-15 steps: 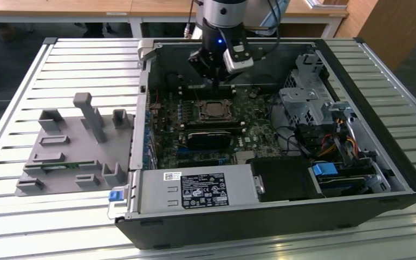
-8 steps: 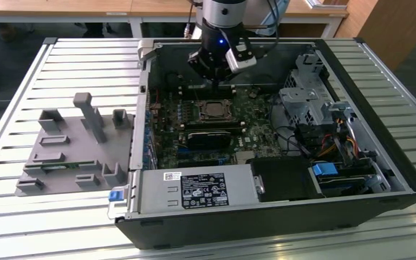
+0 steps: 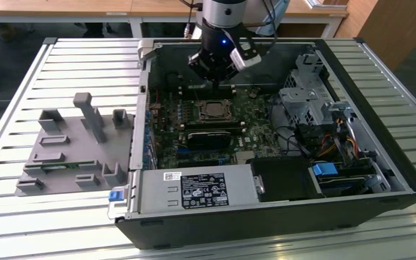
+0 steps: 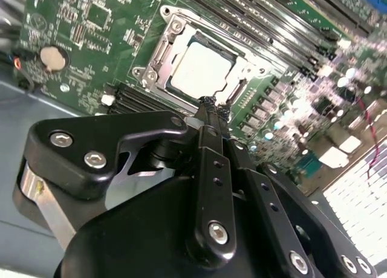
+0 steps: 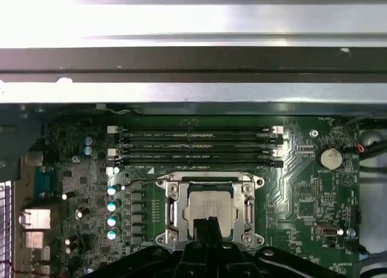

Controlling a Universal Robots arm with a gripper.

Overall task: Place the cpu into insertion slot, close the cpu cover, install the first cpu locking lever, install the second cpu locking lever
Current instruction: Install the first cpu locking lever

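**Clenched gripper hangs over one seated cpu**

One gripper [image 3: 215, 86] hangs inside the open computer case [image 3: 266, 230]. Its fingertips [image 4: 207, 104] are pressed together with nothing between them, just above the socket's edge. One cpu [image 5: 208, 206] lies flat in the one insertion slot [image 4: 175, 25], silvery top up. The one cpu cover [image 4: 161, 55] lies flat around it and frames it in its window.

Four long memory slots [image 5: 199, 148] run beside the insertion slot, and one coin cell [image 5: 331, 158] sits on the green board [image 5: 302, 217].

In the exterior view, with the insertion slot as dial centre, the gripper stands at 12 o'clock. One black module [image 3: 209, 138] lies at 6 o'clock and a metal drive cage [image 3: 305, 103] at 3 o'clock. One grey fixture [image 3: 71, 151] sits at 9 o'clock, outside the case on the slatted table [image 3: 49, 222].

In both wrist views the gripper's own black body hides the insertion slot's nearest edge.
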